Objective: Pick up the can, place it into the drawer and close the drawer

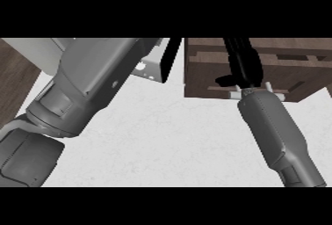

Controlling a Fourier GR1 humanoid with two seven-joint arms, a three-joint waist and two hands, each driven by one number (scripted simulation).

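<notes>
The brown wooden drawer unit (292, 70) sits at the upper right of the white counter (162, 136). My right hand (243, 61) reaches up over its front face, fingers stretched straight toward the top edge and thumb (224, 80) sticking out to the left. Nothing shows in that hand. The can is nowhere in sight. My left forearm (84, 88) fills the left side, close to the camera. The left hand is out of view; a white appliance with a black side shows beside the forearm. Whether the drawer stands open or pushed in cannot be told.
Dark wooden floor (16, 70) shows past the counter's left edge. A pale grey surface (39, 50) lies at the upper left behind my left forearm. Bare white counter spreads between the two forearms.
</notes>
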